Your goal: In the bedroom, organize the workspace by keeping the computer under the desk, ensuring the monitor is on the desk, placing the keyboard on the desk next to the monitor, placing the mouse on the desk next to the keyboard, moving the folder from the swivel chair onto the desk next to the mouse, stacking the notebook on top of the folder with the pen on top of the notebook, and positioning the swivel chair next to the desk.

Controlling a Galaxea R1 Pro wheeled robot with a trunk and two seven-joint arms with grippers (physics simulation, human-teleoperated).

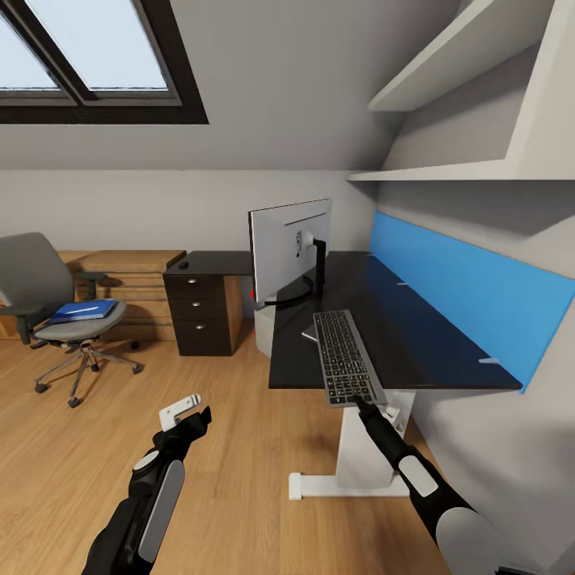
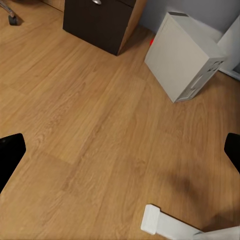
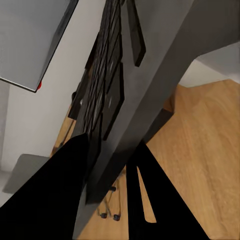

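the right gripper (image 1: 361,402) pinches the keyboard (image 1: 345,356) by its near end, holding it in the air above the desk's near edge. the left gripper (image 1: 185,413) hangs over the floor, fingers spread, holding nothing.
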